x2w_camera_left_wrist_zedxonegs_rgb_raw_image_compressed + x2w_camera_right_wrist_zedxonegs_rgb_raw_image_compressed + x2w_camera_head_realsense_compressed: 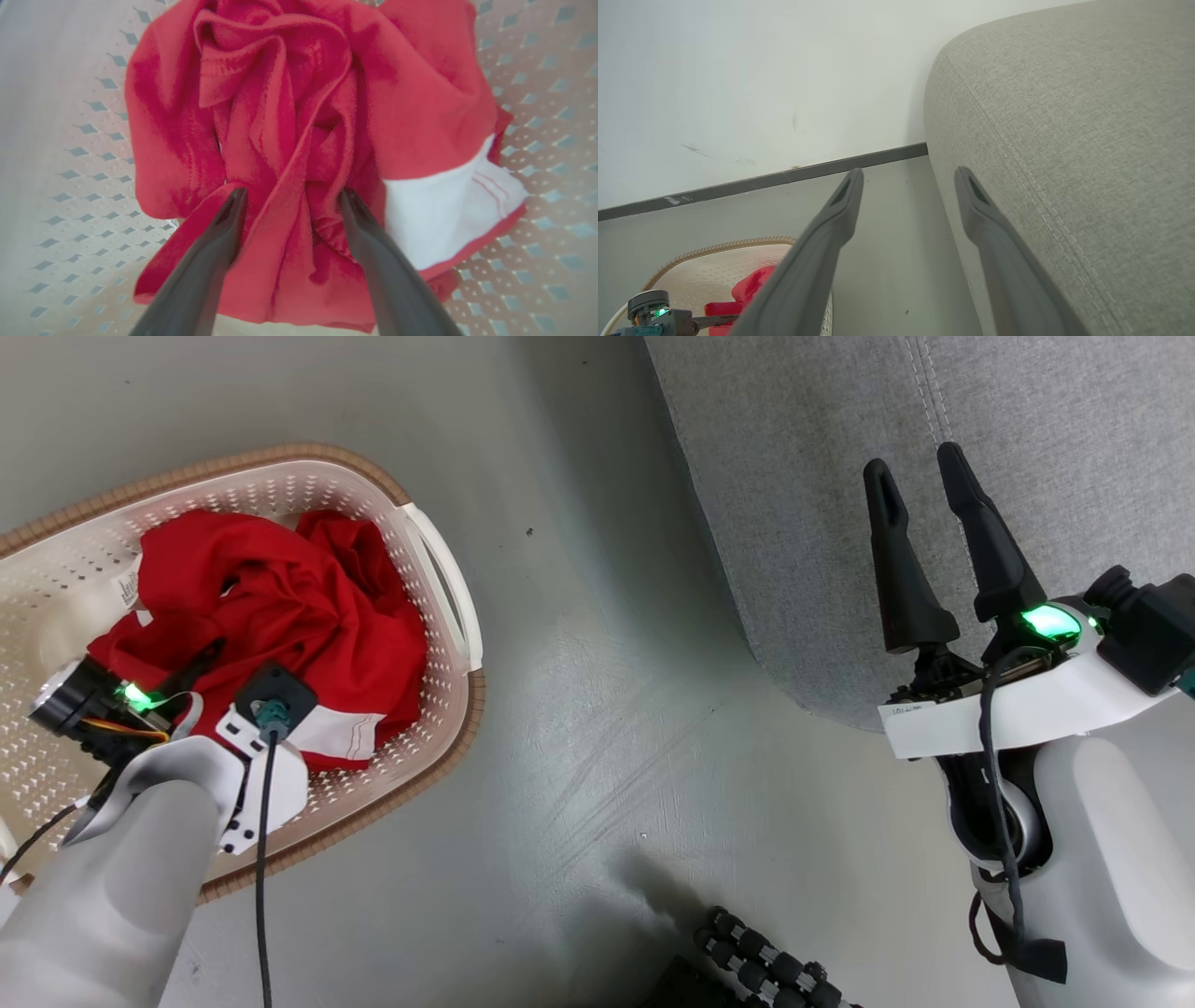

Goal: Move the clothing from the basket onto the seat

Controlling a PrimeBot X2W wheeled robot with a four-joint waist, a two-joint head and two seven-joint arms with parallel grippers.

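At the bottom of the left wrist view, the left gripper [293,193] is spread wide with nothing held, its two dark fingers straddling a twisted ridge of the clothing [289,116]; whether the tips touch the cloth I cannot tell. The garment lies crumpled mid-frame on the floor of the basket [70,186], with a white striped cuff at lower right. It looks soft, limp and light, so it will likely sag and trail when lifted. The thick bunched ridge between the fingers seems a surer hold than the thin cuff, where a single layer could slip out. In the head view, the right gripper [918,460] is open and empty at the right, over the edge of the seat [1074,420], which fills the upper right.
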